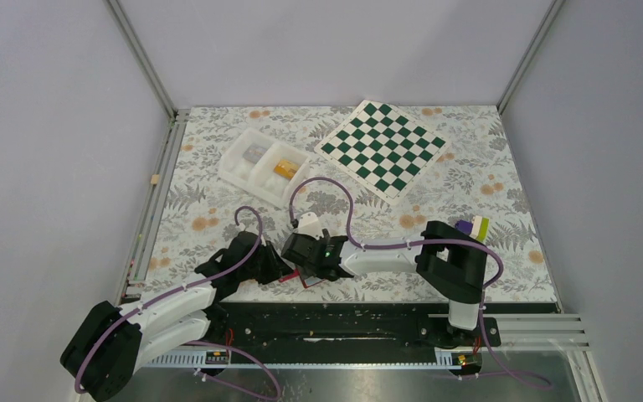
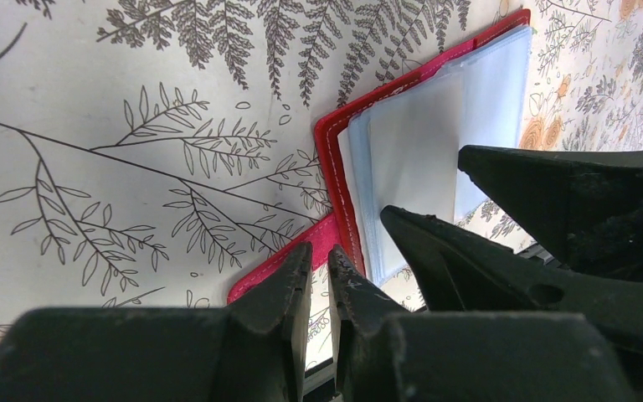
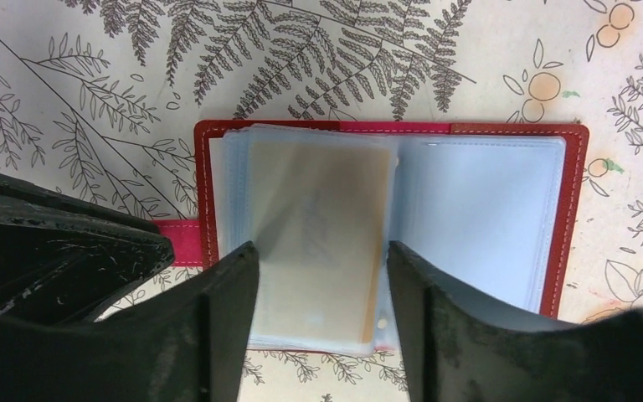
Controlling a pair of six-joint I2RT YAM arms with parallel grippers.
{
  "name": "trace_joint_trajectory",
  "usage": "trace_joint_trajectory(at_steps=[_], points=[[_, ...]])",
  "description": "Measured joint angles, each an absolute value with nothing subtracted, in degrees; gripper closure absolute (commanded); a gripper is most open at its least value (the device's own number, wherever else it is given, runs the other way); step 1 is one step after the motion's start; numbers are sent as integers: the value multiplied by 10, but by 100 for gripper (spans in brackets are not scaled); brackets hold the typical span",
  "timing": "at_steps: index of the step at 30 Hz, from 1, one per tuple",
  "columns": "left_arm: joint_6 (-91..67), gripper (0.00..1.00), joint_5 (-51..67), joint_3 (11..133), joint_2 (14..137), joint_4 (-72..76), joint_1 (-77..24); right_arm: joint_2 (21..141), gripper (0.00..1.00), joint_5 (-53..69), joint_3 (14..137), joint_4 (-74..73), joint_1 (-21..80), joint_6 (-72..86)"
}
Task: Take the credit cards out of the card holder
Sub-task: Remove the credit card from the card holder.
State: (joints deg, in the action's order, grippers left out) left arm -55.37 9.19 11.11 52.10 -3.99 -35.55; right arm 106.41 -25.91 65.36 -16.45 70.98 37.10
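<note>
The card holder (image 3: 571, 218) lies open and flat on the fern-printed tablecloth (image 1: 469, 184) at the near edge of the table, between the two arms, its red cover down and its pale blue plastic sleeves up. The left gripper (image 2: 319, 251) has its jaws drawn almost together on the holder's small red tab (image 3: 182, 243), which sticks out from the cover's edge. It pinches the tab's end against the cloth. The right gripper (image 3: 322, 251) hangs directly over the left half of the holder with its jaws spread wide and nothing in them. Its two fingers stand on either side of the top sleeve, through which an orange-yellow credit card (image 3: 318, 226) shows, dulled by the plastic. Whether the fingertips touch the sleeve cannot be told. Farther back on the table sits a white two-compartment tray (image 1: 239, 172), well apart from the holder, with a second orange card (image 1: 285, 169) in its right compartment. A green-and-white chessboard (image 1: 383, 149) lies just beside the tray.
</note>
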Motion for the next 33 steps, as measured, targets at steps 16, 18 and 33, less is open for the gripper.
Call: trace_joint_trajectory(at_steps=[16, 18, 33], points=[[-555, 86, 90, 114, 523, -44, -356, 1060, 70, -275, 643, -160, 710, 369], [-553, 86, 86, 124, 523, -63, -356, 1053, 71, -274, 633, -150, 710, 369], [-553, 86, 81, 196, 633, -18, -375, 981, 74, -213, 516, -31, 675, 383]])
